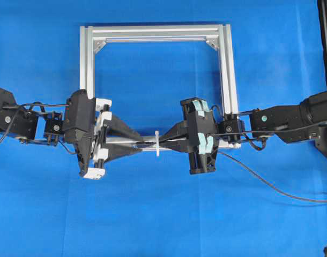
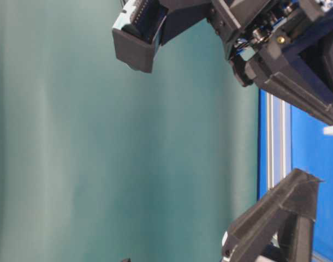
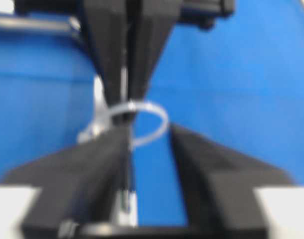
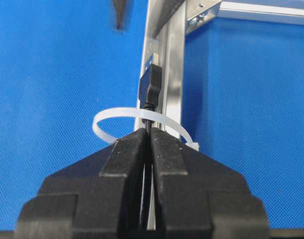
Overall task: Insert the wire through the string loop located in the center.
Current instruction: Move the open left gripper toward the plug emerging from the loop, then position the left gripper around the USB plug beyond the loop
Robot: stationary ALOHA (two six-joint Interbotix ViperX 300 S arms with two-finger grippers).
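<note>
The white string loop (image 1: 157, 143) stands at the middle, between the two grippers. My right gripper (image 4: 148, 132) is shut on the black wire just behind its plug tip (image 4: 150, 84), and the plug pokes through the string loop (image 4: 107, 130). The rest of the wire (image 1: 270, 184) trails off to the lower right. My left gripper (image 3: 149, 132) is open on the far side of the string loop (image 3: 159, 124). The plug (image 3: 128, 199) lies between its fingers, against the left finger (image 3: 92, 169). From overhead, the left gripper (image 1: 142, 143) and right gripper (image 1: 166, 143) nearly meet tip to tip.
A silver aluminium frame (image 1: 153, 32) lies on the blue table behind the grippers, and its lower bar (image 4: 167, 50) runs just behind the plug. The table-level view shows arm parts close to the lens.
</note>
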